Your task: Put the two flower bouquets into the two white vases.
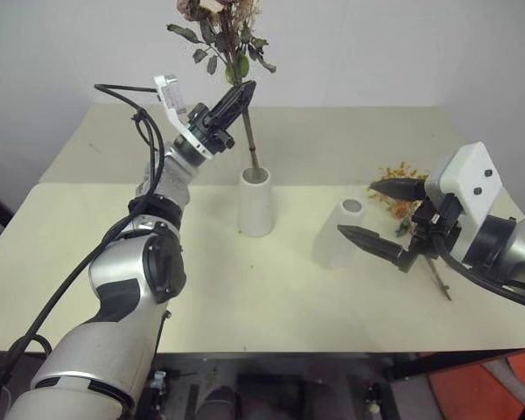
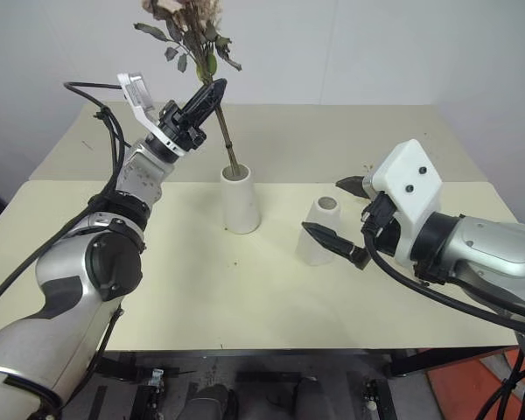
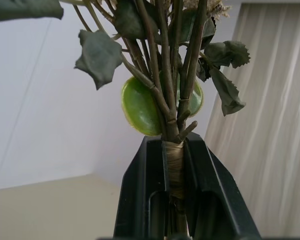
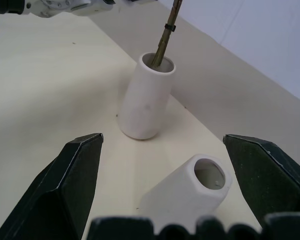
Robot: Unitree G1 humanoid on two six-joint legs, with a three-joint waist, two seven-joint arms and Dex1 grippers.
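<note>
Left hand [image 1: 238,98] clamped on the rose bouquet [image 1: 223,26] at its taped stem — light, stiff, top-heavy; stem end in the taller vase [image 1: 255,203]. Right hand [image 1: 378,213] spread wide, empty.

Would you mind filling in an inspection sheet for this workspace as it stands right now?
Surface: pale cream table, two sections joined by a seam.
Job's things: rose bouquet with its stem end in the taller white vase; shorter white vase upright and empty; yellow-orange bouquet lying on the table at the right.
Clutter: nothing seen.
Grippers: left gripper shut on the rose bouquet's stem above the vase; right gripper open, beside the shorter vase, holding nothing.
Cables: black cable looping along the left arm.
Surroundings: plain light wall behind the table; dark frame parts under its front edge.
</note>
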